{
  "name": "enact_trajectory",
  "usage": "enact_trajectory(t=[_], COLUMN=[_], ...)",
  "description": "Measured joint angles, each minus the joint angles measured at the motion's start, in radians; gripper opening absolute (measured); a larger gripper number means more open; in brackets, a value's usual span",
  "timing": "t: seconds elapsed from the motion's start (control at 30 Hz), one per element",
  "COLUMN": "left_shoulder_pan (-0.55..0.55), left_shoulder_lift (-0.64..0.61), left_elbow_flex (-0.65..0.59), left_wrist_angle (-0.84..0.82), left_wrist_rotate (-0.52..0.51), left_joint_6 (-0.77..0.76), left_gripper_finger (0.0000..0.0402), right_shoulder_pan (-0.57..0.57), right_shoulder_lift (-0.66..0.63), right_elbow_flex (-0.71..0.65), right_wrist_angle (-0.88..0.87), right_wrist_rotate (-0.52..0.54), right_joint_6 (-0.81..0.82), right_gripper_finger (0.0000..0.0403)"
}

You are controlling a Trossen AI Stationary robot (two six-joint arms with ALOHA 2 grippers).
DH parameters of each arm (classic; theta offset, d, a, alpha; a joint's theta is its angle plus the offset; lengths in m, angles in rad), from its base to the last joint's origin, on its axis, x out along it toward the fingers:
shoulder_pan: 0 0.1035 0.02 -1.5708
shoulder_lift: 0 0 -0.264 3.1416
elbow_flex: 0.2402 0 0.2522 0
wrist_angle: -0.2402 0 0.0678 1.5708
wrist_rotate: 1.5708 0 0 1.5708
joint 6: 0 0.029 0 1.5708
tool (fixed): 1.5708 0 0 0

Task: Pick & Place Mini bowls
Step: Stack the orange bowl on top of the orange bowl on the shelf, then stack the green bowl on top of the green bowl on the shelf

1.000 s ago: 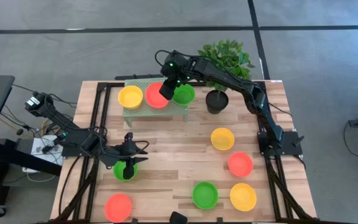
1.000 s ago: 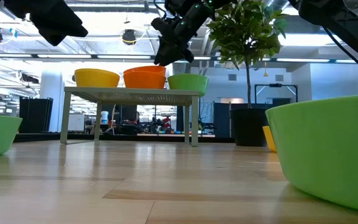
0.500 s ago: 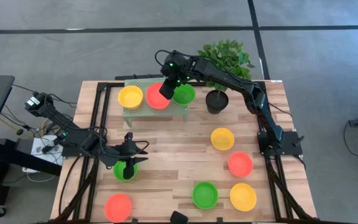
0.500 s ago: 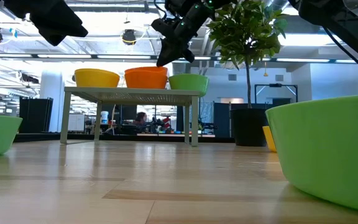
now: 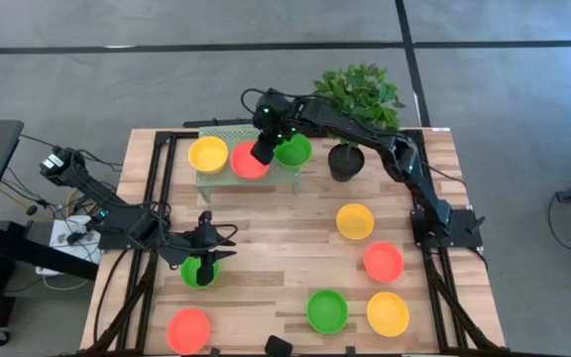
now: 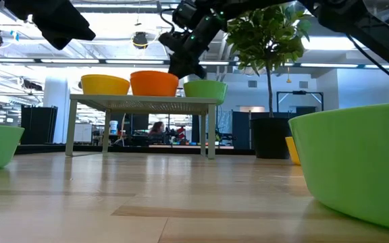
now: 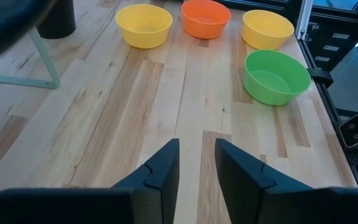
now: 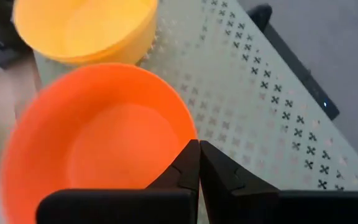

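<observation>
From above, your right gripper [image 5: 264,151] covers the right edge of the orange-red bowl [image 5: 247,162] on the perforated rack [image 5: 228,135], so the overhead view does not show you how its fingers sit on the rim. In the right wrist view that bowl [image 8: 98,146] runs off the frame's edge behind the fingers [image 8: 185,169], and the yellow bowl [image 8: 86,28] beyond it is cut off too. Your left gripper [image 5: 202,268] hides much of the green bowl [image 5: 197,270] under it. At table height, the closest green bowl [image 6: 356,162] is cropped by the frame. The person [image 6: 157,128] behind the rack is too small to make out.
</observation>
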Motion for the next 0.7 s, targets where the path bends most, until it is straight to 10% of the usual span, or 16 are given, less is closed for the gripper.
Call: enact_trajectory(t=[0.7], left_shoulder_pan=[0.000], left_shoulder_lift=[0.000], left_elbow_flex=[0.000], left_wrist_angle=[0.000], left_wrist_rotate=[0.000], left_joint_6=[-0.004], left_gripper_finger=[0.0104], right_shoulder_pan=[0.048], right_shoulder_lift=[-0.081], right_elbow_flex=[0.027], right_wrist_angle=[-0.087], right_wrist_rotate=[-0.081], right_joint_6=[-0.041], right_gripper_finger=[0.0081])
